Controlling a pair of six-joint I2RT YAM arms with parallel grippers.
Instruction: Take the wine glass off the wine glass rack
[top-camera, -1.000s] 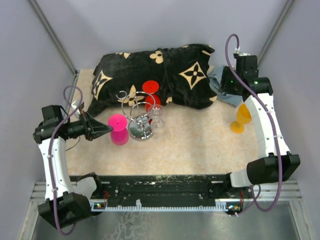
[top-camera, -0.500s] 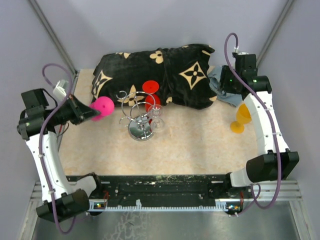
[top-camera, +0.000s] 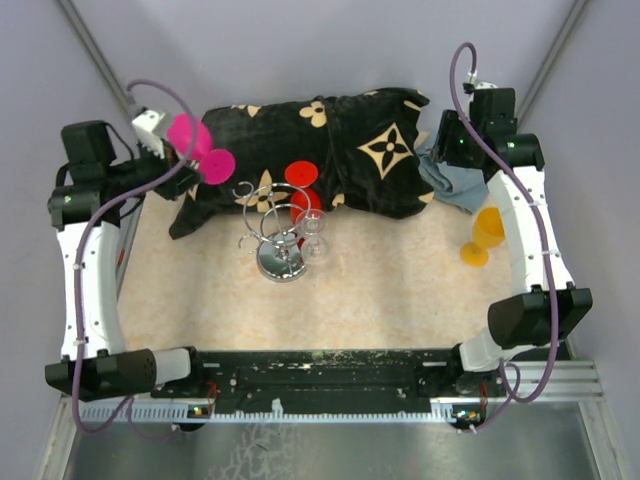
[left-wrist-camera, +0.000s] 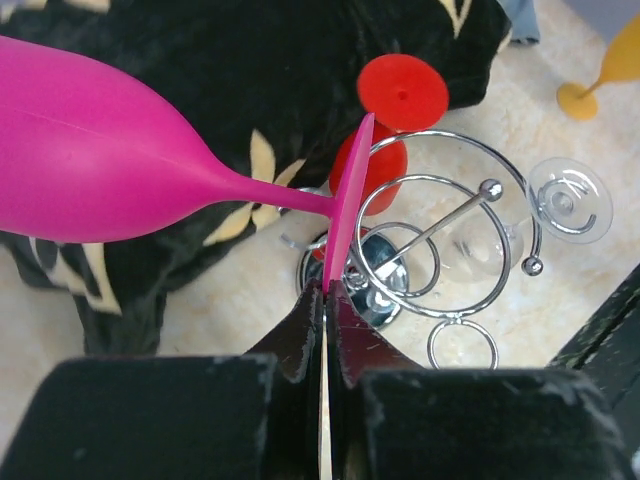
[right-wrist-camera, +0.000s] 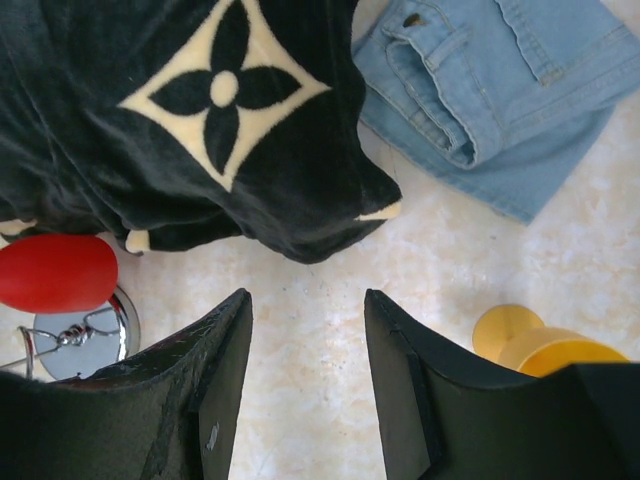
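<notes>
My left gripper (top-camera: 192, 174) is shut on the rim of the foot of a pink wine glass (top-camera: 190, 140) and holds it in the air at the back left, away from the rack. In the left wrist view the pink glass (left-wrist-camera: 120, 160) lies sideways, its foot pinched edge-on in the gripper (left-wrist-camera: 330, 288). The chrome wine glass rack (top-camera: 280, 240) stands mid-table, below in that view (left-wrist-camera: 430, 230). A red glass (top-camera: 303, 190) and a clear glass (top-camera: 314, 232) hang on it. My right gripper (top-camera: 445, 140) is open and empty over the far right (right-wrist-camera: 305, 300).
A black blanket with cream flowers (top-camera: 320, 150) lies across the back. Folded blue jeans (top-camera: 450, 180) lie at the back right. A yellow glass (top-camera: 482, 235) stands on the table at the right, near my right fingers (right-wrist-camera: 540, 345).
My left arm has lifted the pink glass from beside the rack and swung it up and back to the far left. The right arm has barely moved.
</notes>
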